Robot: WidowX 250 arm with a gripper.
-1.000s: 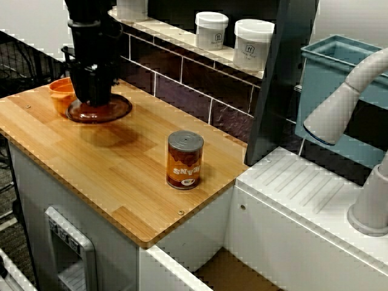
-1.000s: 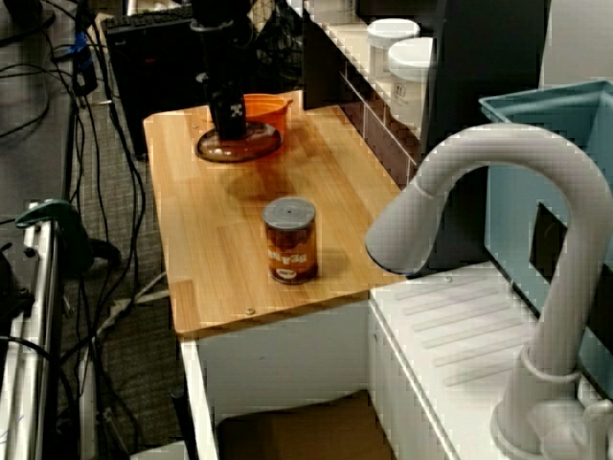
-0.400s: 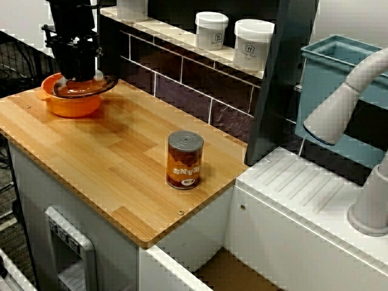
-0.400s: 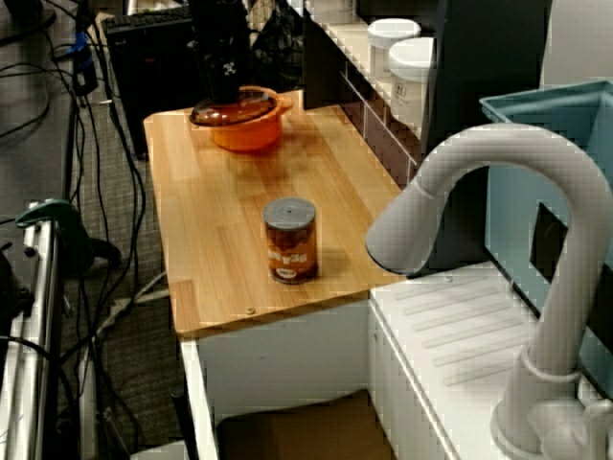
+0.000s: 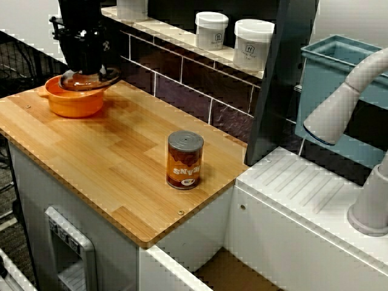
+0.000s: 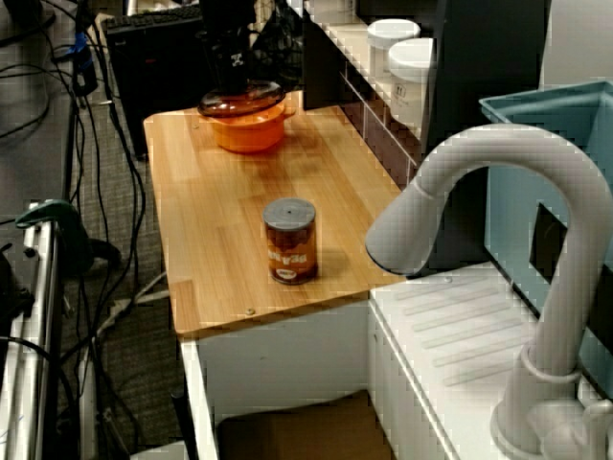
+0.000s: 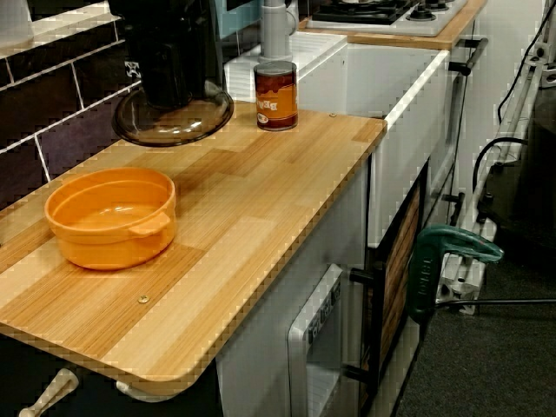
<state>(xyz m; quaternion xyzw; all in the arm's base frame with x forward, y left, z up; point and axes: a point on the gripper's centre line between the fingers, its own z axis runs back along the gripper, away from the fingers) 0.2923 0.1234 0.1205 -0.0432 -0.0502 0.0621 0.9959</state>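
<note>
My black gripper is shut on the knob of a clear glass lid, which hangs slightly tilted in the air. The lid floats a little above an orange pot at the far left of the wooden counter. In the view from the counter's far end, the lid sits higher than the open orange pot and offset toward the can side. The view from the sink end shows the lid over the pot's rim. My fingertips are hidden behind the gripper body.
A brown can with a grey top stands near the counter's sink end. Two white jars sit on the tiled ledge behind. A white faucet, a blue rack and a ribbed drainboard lie to the right.
The lid went from low over the counter beside the pot up and left over the pot. It has since drifted slightly right and a touch higher.
</note>
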